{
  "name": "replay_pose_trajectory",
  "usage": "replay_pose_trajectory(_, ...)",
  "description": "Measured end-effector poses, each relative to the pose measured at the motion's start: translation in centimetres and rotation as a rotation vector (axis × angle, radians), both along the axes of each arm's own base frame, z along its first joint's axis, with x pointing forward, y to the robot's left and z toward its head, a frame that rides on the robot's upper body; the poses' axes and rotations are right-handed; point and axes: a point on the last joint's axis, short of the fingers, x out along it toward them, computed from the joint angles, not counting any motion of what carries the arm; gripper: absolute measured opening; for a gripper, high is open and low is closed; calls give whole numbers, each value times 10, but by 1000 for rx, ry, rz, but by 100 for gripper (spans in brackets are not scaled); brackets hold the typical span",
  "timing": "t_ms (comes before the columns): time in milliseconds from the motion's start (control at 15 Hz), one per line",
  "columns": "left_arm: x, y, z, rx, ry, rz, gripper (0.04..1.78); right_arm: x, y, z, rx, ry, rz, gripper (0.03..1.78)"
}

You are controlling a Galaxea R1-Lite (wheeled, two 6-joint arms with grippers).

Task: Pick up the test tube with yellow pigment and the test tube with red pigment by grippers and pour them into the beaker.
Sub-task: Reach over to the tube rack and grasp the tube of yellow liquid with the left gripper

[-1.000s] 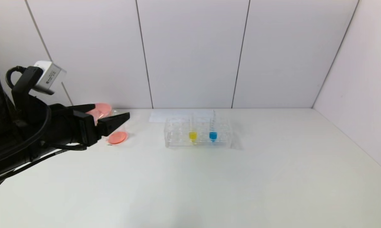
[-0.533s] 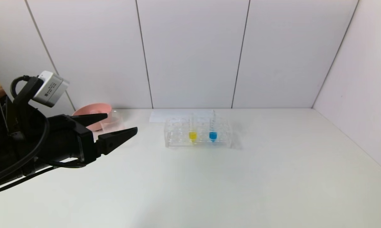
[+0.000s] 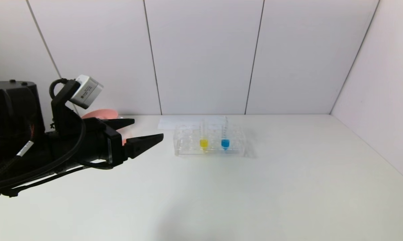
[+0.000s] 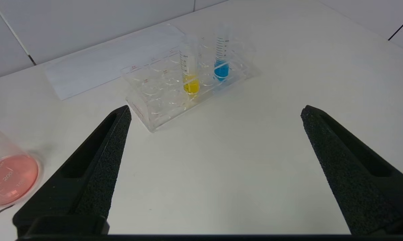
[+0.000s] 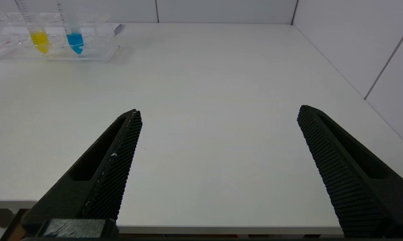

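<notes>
In the head view, the left gripper is hovering at mid-left of the frame with its fingers spread and nothing between them, pointing toward the clear rack at centre. The test tube with yellow pigment is standing upright in the rack beside a blue tube.

In the left wrist view, the beaker, holding red-orange liquid, is sitting at the lower left edge, well apart from the rack.

In the right wrist view, the right gripper is hanging released over the near table edge, the rack showing at upper left
</notes>
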Motion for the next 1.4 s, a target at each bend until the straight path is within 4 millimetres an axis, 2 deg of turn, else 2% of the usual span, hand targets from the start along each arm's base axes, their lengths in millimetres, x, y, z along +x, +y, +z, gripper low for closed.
replay_pose_trajectory(600, 57, -45, -25, -15, 3, -41, 177, 0, 0, 0, 0, 0, 0, 170)
replay_pose_trajectory(933, 78, -69, -36, 4, 17, -14, 177, 0, 0, 0, 0, 0, 0, 170)
replay_pose_trajectory(1400, 106, -112, -57, 49, 29, 71, 177, 0, 0, 0, 0, 0, -1, 170)
